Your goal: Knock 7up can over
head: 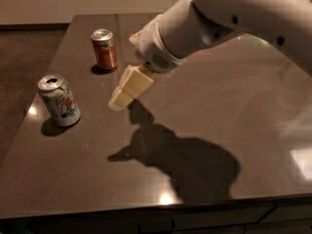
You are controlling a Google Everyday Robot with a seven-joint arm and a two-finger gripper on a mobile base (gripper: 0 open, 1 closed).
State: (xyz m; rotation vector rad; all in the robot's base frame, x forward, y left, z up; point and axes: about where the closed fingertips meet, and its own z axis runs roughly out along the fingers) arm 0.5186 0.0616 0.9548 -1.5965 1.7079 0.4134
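Observation:
The 7up can [59, 100] stands upright near the left edge of the dark table [204, 145]; it is white-silver with green markings and a small red-orange spot. My gripper [118, 101], with cream-coloured fingers, hangs above the table just right of the can and a little farther back, about a can's width from it. The white arm [209, 23] reaches in from the upper right. The gripper holds nothing.
A red-orange can [104, 50] stands upright at the back left, behind the gripper. The arm hides the back middle of the table. The arm's shadow [180, 160] falls on the table's front middle. The table's left edge is close to the 7up can.

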